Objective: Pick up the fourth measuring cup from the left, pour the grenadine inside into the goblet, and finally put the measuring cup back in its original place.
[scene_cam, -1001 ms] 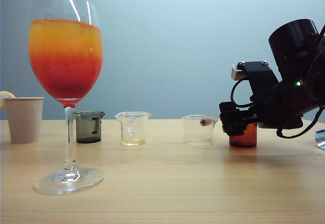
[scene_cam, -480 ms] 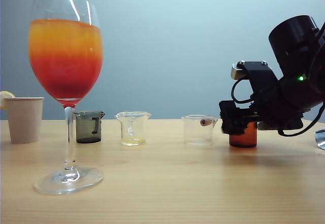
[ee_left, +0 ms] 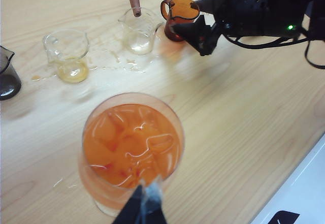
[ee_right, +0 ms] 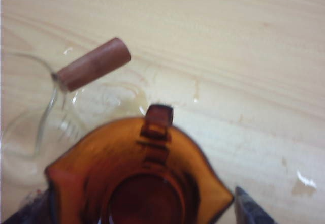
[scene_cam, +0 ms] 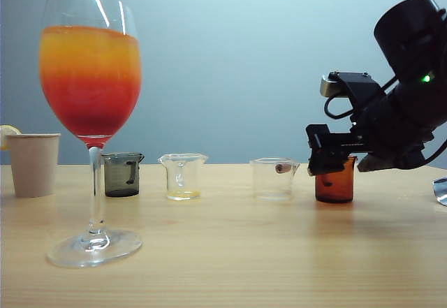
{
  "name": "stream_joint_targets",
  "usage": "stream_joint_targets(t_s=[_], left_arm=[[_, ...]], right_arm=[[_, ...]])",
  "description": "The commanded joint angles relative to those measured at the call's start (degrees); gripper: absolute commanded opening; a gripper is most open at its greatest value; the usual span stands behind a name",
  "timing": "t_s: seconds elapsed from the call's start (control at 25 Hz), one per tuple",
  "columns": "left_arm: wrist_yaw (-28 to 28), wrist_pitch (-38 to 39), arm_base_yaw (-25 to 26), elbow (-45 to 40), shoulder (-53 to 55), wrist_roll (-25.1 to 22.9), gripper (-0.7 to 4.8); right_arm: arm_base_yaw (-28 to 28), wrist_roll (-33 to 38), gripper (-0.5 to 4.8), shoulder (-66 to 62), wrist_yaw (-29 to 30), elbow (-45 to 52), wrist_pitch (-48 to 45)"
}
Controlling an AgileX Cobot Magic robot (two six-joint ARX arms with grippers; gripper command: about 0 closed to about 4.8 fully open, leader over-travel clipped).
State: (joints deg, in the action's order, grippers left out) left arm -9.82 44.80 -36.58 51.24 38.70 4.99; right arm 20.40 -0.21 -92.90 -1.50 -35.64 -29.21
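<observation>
The amber fourth measuring cup (scene_cam: 334, 186) (ee_left: 180, 13) (ee_right: 137, 178) stands on the table at the right end of the cup row. My right gripper (scene_cam: 318, 160) (ee_left: 200, 33) (ee_right: 137, 215) hovers at its rim, open, one fingertip (ee_right: 248, 209) on each side and clear of the glass. The goblet (scene_cam: 91, 77) (ee_left: 132, 148) stands front left, holding a red grenadine (scene_cam: 91, 105) layer under orange juice. My left gripper (ee_left: 143, 209) hangs above the goblet, fingers together; the exterior view does not show it.
Left to right behind the goblet stand a beige paper cup (scene_cam: 33, 163), a smoky grey cup (scene_cam: 123, 174), a clear cup (scene_cam: 183, 177) with yellow dregs and a clear cup (scene_cam: 274, 177) with a brown handle. Spilled drops (ee_left: 117, 61) wet the wood. The table edge (ee_left: 294, 178) runs well away from the goblet.
My right gripper has lifted and tipped upward off the amber cup, which stays on the table and shows more. The goblet and the other cups have not moved.
</observation>
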Motion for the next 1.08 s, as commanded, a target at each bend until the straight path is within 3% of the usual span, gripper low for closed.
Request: stream_joint_targets(t_s=[0.04, 0.24, 0.48, 0.52, 0.56, 0.64, 0.84, 0.92, 1.08], left_arm=[[0.17, -0.79, 0.11, 0.26, -0.13, 0.17, -0.05], [0.17, -0.9, 0.11, 0.26, -0.17, 0.17, -0.05], [2.56, -2.32, 0.11, 0.26, -0.26, 0.2, -0.05], [2.91, -2.56, 0.11, 0.26, -0.26, 0.2, -0.05], [4.11, -3.3, 0.11, 0.26, -0.26, 0.2, -0.05], [4.85, -4.04, 0.11, 0.26, -0.28, 0.17, -0.05], [6.34, -5.25, 0.09, 0.26, -0.9, 0.33, -0.05], [8.79, -5.11, 0.09, 0.24, -1.33, 1.77, -0.05], [12.66, -5.27, 0.02, 0.11, -2.8, 2.12, -0.05]], right_arm=[[0.0, 0.28, 4.79, 2.93, 0.46, -0.09, 5.64], [0.0, 0.28, 4.79, 8.79, 1.9, -0.11, 15.21], [0.0, 4.13, 4.79, 21.16, 7.76, -0.11, 26.58], [0.0, 4.79, 4.41, 23.21, 9.49, -0.11, 27.96], [0.0, 5.73, 2.52, 27.93, 13.59, -0.13, 30.67], [0.0, 5.97, 1.32, 32.7, 17.33, -0.11, 32.89], [0.0, 5.97, 0.68, 43.58, 23.71, -0.11, 35.89], [0.0, 5.9, -0.03, 49.51, 23.47, -0.11, 38.18], [0.02, 1.18, -0.02, 58.4, 18.08, -0.11, 44.35]])
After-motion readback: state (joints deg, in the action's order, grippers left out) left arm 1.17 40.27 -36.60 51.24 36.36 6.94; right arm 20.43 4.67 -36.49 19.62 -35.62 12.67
